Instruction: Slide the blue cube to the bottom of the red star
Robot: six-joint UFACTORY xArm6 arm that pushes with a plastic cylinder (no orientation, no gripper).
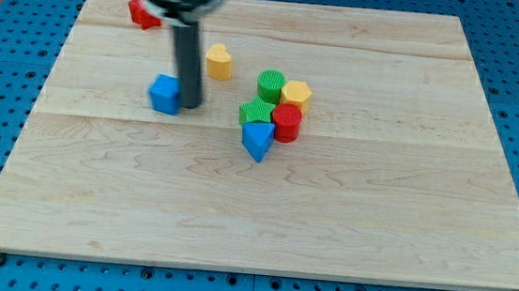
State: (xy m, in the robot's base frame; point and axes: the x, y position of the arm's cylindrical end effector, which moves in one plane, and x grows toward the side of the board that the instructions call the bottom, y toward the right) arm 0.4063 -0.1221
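The blue cube point(164, 93) sits on the wooden board point(262, 221), left of centre. My tip point(190, 105) stands right against the cube's right side, touching or nearly so. The red star point(142, 13) lies near the board's top left, partly hidden behind the arm's body; it is above and a little left of the blue cube.
A yellow block point(218, 62) sits just right of the rod. A cluster stands at centre right: green cylinder point(271, 84), yellow hexagon point(296, 96), green block point(258, 113), red cylinder point(286, 123), blue triangular block point(258, 140). Blue pegboard surrounds the board.
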